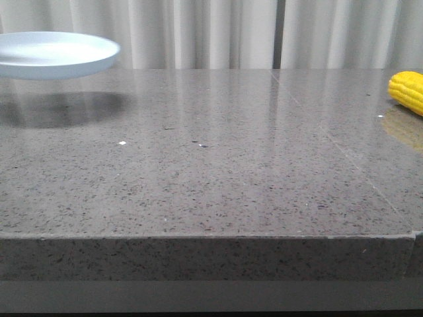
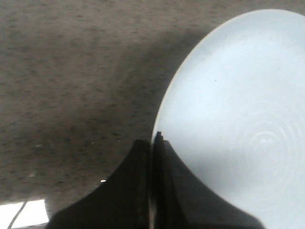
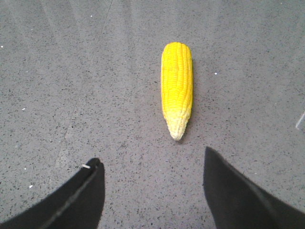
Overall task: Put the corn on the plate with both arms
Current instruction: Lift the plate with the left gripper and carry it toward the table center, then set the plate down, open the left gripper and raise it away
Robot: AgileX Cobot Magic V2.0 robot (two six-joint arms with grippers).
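The pale bluish-white plate hangs in the air above the table at the far left, its shadow on the stone below. In the left wrist view the plate fills one side, and my left gripper is shut on its rim, one finger above and one below. The yellow corn lies on the table at the far right edge of the front view. In the right wrist view the corn lies with its pale tip pointing toward my right gripper, which is open and empty, a short way off it.
The grey speckled stone table spreads between the plate and the corn, with a seam line running across its right part. Pale curtains hang behind. The table's front edge is near the camera.
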